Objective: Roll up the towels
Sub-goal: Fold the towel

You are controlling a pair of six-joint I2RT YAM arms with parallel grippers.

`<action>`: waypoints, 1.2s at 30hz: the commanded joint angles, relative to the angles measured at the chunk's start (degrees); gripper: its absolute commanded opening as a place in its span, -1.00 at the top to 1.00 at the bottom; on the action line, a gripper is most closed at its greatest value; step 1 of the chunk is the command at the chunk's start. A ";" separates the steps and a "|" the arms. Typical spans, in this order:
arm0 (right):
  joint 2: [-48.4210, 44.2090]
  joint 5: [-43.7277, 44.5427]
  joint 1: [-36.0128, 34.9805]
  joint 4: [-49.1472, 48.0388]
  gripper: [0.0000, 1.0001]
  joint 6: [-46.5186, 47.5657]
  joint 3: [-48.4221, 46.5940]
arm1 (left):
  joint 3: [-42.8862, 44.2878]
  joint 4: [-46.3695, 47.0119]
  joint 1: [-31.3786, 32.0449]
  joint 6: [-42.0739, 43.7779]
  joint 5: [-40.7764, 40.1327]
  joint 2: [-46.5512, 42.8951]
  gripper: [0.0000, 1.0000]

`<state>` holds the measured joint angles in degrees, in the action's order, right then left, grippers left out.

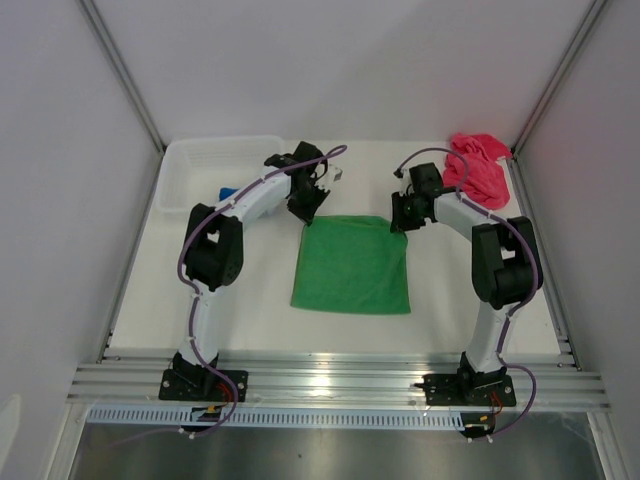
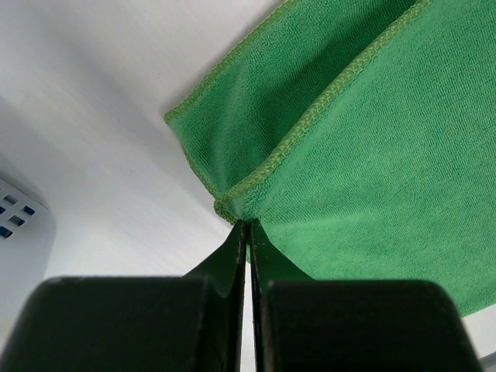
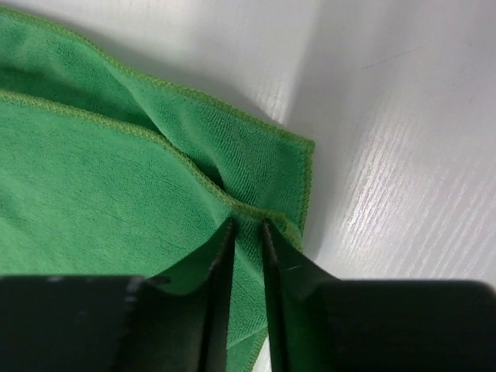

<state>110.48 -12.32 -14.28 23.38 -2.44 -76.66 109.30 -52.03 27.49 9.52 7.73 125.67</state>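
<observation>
**Item: green towel.** Lies flat in the middle of the bench, between the two arms. Nearly square, a doubled layer with a stitched hem, smooth apart from small puckers at the two far corners.

**Left gripper.** At the towel's far left corner. The jaws are pressed together on the top layer's corner, with the hem bunched at the tips.

**Right gripper.** At the far right corner. The jaws stand a little apart with the hem lying between the tips. You should judge this grip loose at best.

**Key relation.** The towel's far edge runs left to right from one gripper to the other, and the rest of the cloth stretches from both towards the arm bases. Each arm is nearest its own corner and neither has the advantage. A roll would likely start at this far edge and travel towards you, so check that the right corner is secured first.

**Other stock.**
- The pink towel is crumpled in the far right corner of the bench, not rolled.
- The blue towel is only partly visible inside the white basket at the far left. You cannot tell its shape.
</observation>
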 commanded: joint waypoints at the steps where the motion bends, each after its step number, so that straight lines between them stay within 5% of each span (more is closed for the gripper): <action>1: 0.09 -1.13 -0.22 -1.49 0.50 -0.73 0.11 | 0.22 0.88 0.29 -0.11 0.80 -1.30 0.99; 20: -0.52 4.14 -1.54 -2.37 0.54 -0.38 0.90 | 0.74 0.88 0.29 -0.11 0.89 -0.69 0.99; 23: -0.26 5.46 -1.89 -2.46 0.63 0.50 0.55 | 0.74 0.70 0.29 -0.11 0.97 -0.60 0.99; 27: -0.61 5.90 -2.42 -2.46 1.00 1.21 0.64 | 0.65 0.61 0.29 -0.20 0.89 -0.69 0.99; 36: -4.12 4.24 -3.47 -2.54 1.00 0.86 1.43 | 0.48 0.70 0.29 -0.11 0.36 -0.77 0.99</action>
<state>110.32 -7.88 -16.84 22.17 -1.89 -74.72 109.30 -51.90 27.49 9.52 7.73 125.67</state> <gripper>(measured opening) 0.009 0.010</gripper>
